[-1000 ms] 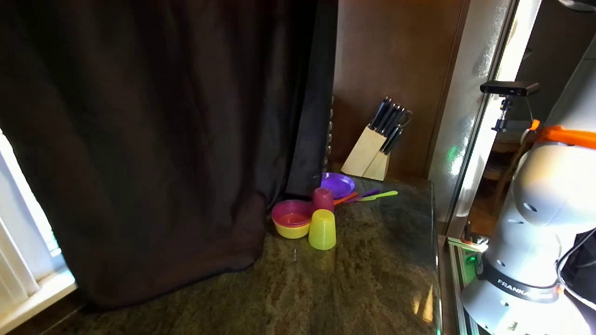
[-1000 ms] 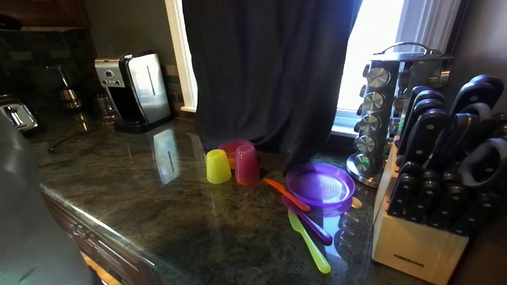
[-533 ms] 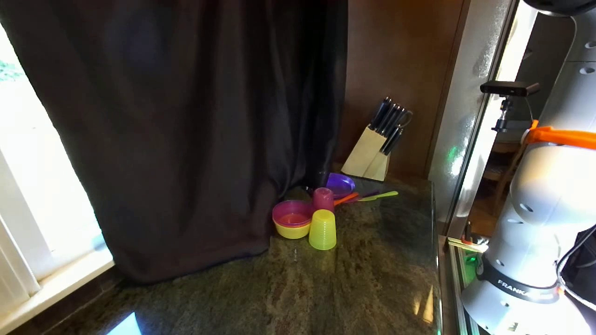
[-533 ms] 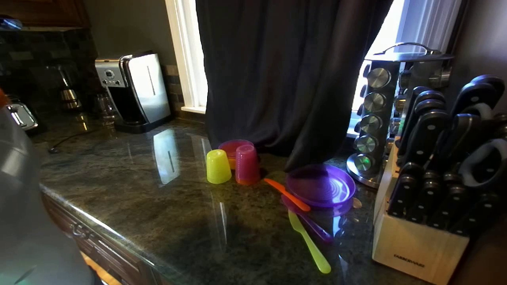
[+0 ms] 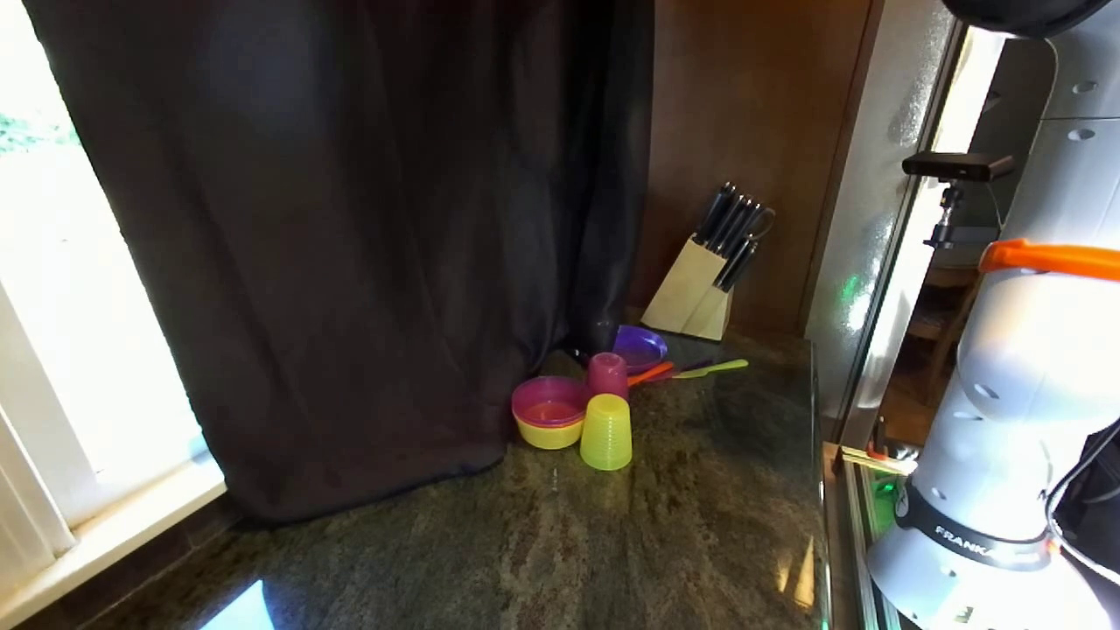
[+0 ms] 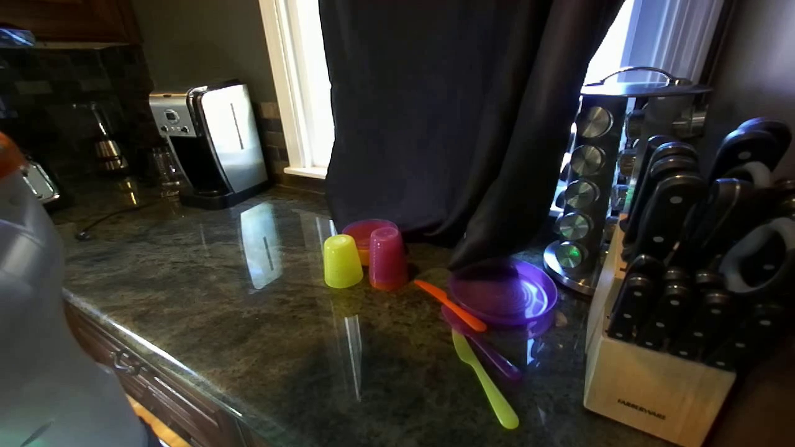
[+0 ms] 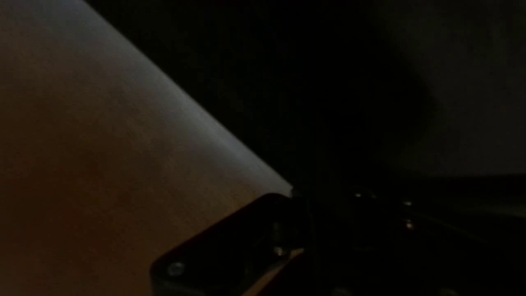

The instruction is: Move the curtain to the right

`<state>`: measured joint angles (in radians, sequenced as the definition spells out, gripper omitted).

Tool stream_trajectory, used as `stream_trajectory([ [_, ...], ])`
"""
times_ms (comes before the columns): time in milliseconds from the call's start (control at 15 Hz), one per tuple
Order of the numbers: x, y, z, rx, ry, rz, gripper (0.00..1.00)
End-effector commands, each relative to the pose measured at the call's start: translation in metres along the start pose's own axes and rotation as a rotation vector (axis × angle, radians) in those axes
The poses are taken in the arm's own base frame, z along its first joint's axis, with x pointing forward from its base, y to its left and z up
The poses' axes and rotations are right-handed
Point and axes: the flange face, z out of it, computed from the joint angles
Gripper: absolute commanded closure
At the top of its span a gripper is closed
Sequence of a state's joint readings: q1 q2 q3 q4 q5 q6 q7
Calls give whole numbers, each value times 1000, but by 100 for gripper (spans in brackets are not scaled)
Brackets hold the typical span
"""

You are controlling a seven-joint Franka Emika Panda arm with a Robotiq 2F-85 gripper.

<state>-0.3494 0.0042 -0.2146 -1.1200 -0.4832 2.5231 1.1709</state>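
Observation:
The dark curtain (image 5: 350,262) hangs in long folds over the window, its lower edge resting on the counter beside the bowls. It also shows in an exterior view (image 6: 428,118), its right lower corner touching the purple plate. In the wrist view the curtain (image 7: 246,82) is a near-black sheet, its straight edge running to the left fingertip. My gripper (image 7: 324,201) has dark cloth between its fingers and appears shut on it; the view is very dark and the right finger is hard to make out. The gripper is out of view in both exterior views.
A yellow cup (image 5: 605,433), a pink cup (image 6: 387,257) and stacked bowls (image 5: 549,413) stand near the curtain. The purple plate (image 6: 503,292), plastic knives (image 6: 484,379), spice rack (image 6: 584,180) and knife block (image 6: 658,379) are to the right. A coffee maker (image 6: 214,143) stands left.
The curtain has moved right in both exterior views, uncovering more window on its left and covering more towards the spice rack. The arm's upper links have shifted and come lower into view.

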Motion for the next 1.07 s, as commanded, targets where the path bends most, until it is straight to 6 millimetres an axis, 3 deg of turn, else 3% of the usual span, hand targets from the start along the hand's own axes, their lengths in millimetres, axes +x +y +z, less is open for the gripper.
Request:
stream_trajectory([
  [0,0,0,0,0,1,2,98],
  [133,1,0,0,0,1,3,100],
  [533,6,13,31,-112,27,92,100],
  [1000,14,22,49,-250,59,227,100],
])
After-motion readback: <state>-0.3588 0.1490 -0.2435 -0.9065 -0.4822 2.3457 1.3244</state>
